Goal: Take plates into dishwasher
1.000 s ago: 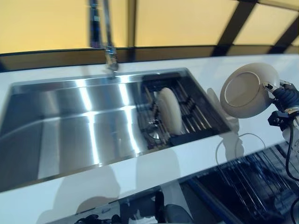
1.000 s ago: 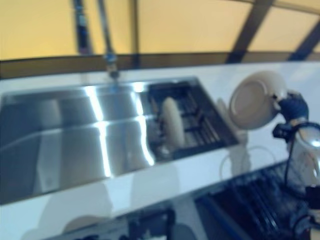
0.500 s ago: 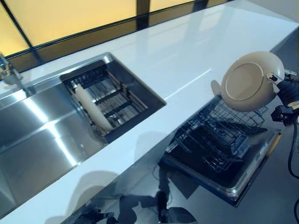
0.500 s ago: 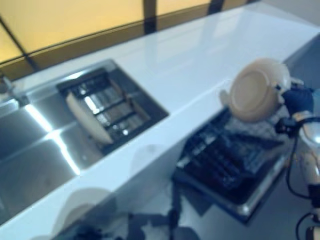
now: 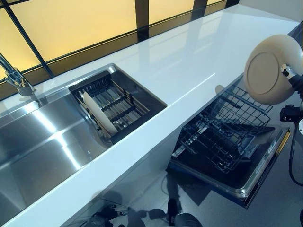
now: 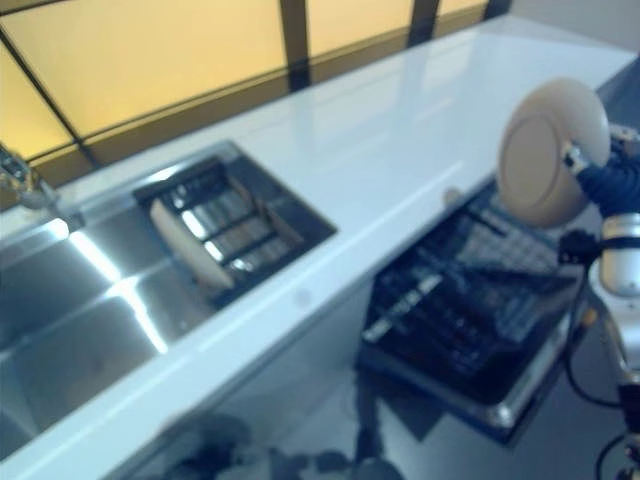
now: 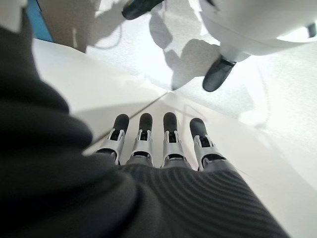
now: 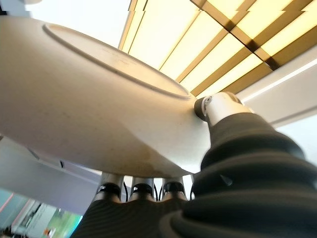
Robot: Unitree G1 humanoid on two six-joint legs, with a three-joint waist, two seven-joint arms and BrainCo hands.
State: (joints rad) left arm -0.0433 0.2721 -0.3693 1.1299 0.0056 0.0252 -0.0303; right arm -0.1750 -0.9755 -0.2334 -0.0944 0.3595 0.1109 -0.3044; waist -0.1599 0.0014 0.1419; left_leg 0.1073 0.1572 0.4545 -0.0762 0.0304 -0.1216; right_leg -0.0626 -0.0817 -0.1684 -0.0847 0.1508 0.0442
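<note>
A long white countertop runs from near left to far right, with a stainless sink set into its left part and a dark drying rack filling the sink's right end. Below the counter's right stretch the dishwasher's lower rack is pulled out on the open door, its wire tines empty as far as can be seen. One cream plate stands on edge in the drying rack, tilted, well apart from both hands. A second cream plate is held up at the far right, its underside facing the camera, its face roughly upright; it hangs above and to the right of the pulled-out rack. The right hand is clamped on this plate's rim, thumb on the underside and fingers behind. The left hand shows in its wrist view and at the bottom of the left eye view, fingers straight and apart, holding nothing. The move likely turns on lowering the plate down and leftward, edge first, so it slips between the tines.
</note>
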